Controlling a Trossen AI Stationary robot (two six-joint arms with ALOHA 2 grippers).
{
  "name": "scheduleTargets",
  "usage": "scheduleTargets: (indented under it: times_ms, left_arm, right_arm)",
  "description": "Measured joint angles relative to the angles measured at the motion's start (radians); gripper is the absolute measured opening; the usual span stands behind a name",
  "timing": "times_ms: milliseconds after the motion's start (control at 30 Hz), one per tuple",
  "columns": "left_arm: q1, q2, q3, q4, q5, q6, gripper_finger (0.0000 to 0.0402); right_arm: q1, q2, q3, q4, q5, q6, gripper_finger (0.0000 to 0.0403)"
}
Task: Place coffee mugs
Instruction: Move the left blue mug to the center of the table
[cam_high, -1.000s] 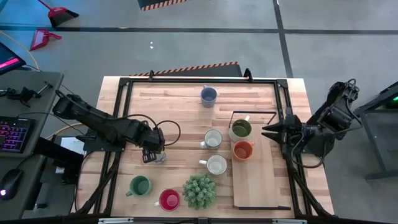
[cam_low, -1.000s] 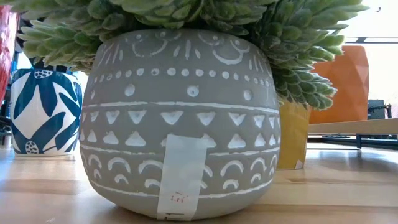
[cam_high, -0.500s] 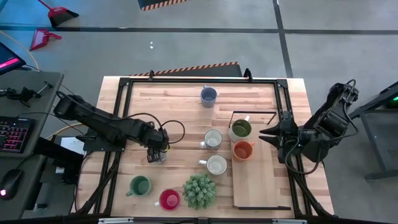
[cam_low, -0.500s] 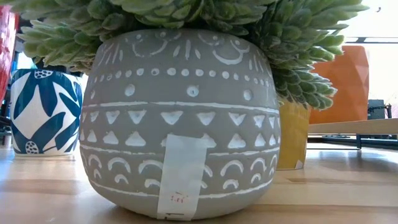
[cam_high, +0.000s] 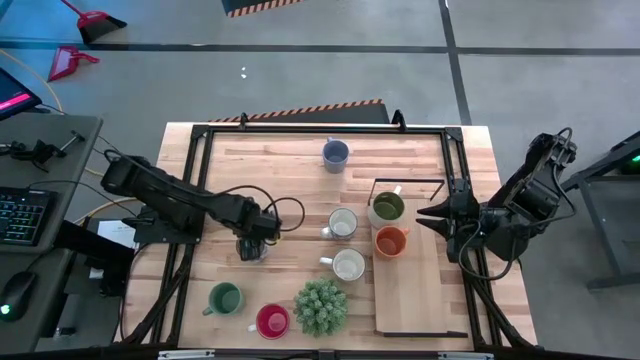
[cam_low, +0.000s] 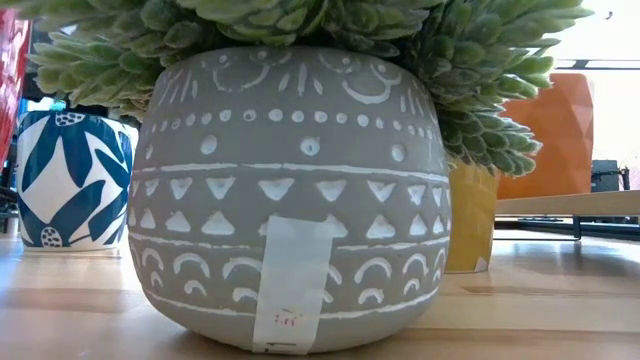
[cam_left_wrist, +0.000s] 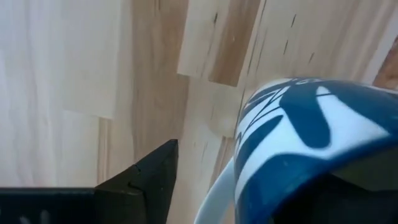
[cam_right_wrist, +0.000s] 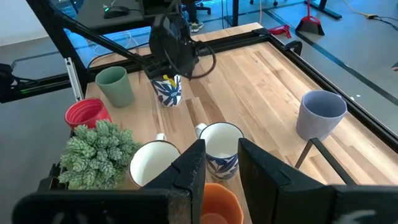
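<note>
A white mug with a blue leaf pattern (cam_high: 251, 250) (cam_right_wrist: 168, 91) (cam_low: 70, 180) stands upright on the table's left half. My left gripper (cam_high: 258, 234) (cam_right_wrist: 171, 59) is down at its rim from above. In the left wrist view one dark finger (cam_left_wrist: 146, 183) stands beside the mug's wall (cam_left_wrist: 292, 118) with bare wood between; the other finger is hidden. My right gripper (cam_high: 428, 214) (cam_right_wrist: 217, 165) is open, hovering at the wooden board's (cam_high: 420, 285) right side near the olive green mug (cam_high: 387, 207) and orange mug (cam_high: 391, 241) standing on it.
Two white mugs (cam_high: 343, 223) (cam_high: 348, 265) stand mid-table and a blue-grey mug (cam_high: 335, 154) near the far edge. A green mug (cam_high: 224, 298), a red mug (cam_high: 272, 321) and the spiky potted plant (cam_high: 321, 307) (cam_low: 290, 190) sit near the front edge. A black frame (cam_high: 300, 130) rims the table.
My left arm has reached a little farther toward the table's right, bringing its gripper more squarely over the blue-patterned mug. The mug has stayed standing in its place.
</note>
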Motion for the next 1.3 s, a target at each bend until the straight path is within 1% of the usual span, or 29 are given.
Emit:
scheduleTargets:
  times_ms: [67, 133, 200, 300, 333, 433, 567, 700, 800, 900, 1067, 1133, 1300]
  left_arm:
    - [0.005, 0.016, 0.000, 0.000, 0.011, 0.024, 0.0173]
    - [0.012, 0.021, 0.000, 0.003, 0.017, 0.033, 0.0145]
    - [0.020, 0.019, 0.002, 0.005, 0.017, 0.033, 0.0105]
    - [0.037, 0.009, 0.020, -0.002, 0.016, 0.033, 0.0028]
    - [0.043, 0.008, 0.032, -0.006, 0.014, 0.029, 0.0017]
    - [0.064, 0.010, 0.076, -0.017, 0.028, 0.034, 0.0012]
    - [0.091, 0.010, 0.154, -0.032, 0.102, 0.072, 0.0010]
    - [0.116, 0.013, 0.284, -0.139, 0.123, 0.078, 0.0010]
    - [0.129, 0.043, 0.419, -0.253, 0.085, 0.076, 0.0010]
    - [0.136, 0.104, 0.571, -0.344, 0.042, 0.077, 0.0010]
    - [0.135, 0.231, 0.828, -0.368, -0.018, 0.084, 0.0010]
    - [0.126, 0.287, 0.926, -0.359, -0.045, 0.101, 0.0010]
    - [0.094, 0.422, 1.139, -0.348, -0.068, 0.168, 0.0010]
  right_arm:
    - [0.000, 0.000, 0.000, 0.000, 0.000, 0.000, 0.0081]
    - [0.000, 0.000, 0.000, 0.000, 0.000, 0.000, 0.0081]
    - [0.000, 0.000, 0.000, -0.001, -0.006, 0.000, 0.0081]
    - [0.000, 0.000, 0.000, -0.012, -0.012, 0.000, 0.0081]
    - [0.000, 0.000, 0.000, -0.015, -0.016, 0.000, 0.0081]
    - [0.000, 0.000, 0.000, -0.029, -0.024, -0.001, 0.0081]
    - [0.000, 0.000, 0.000, -0.038, -0.030, -0.001, 0.0081]
    - [0.000, 0.000, 0.000, -0.038, -0.031, -0.001, 0.0081]
    - [0.000, 0.000, 0.000, -0.039, -0.030, -0.008, 0.0081]
    - [0.000, 0.000, 0.000, -0.059, -0.027, -0.038, 0.0081]
    - [0.002, 0.000, 0.000, -0.120, -0.027, -0.107, 0.0081]
    - [0.009, -0.003, 0.000, -0.161, -0.027, -0.111, 0.0081]
    - [0.045, -0.030, 0.000, -0.255, -0.027, -0.015, 0.0081]
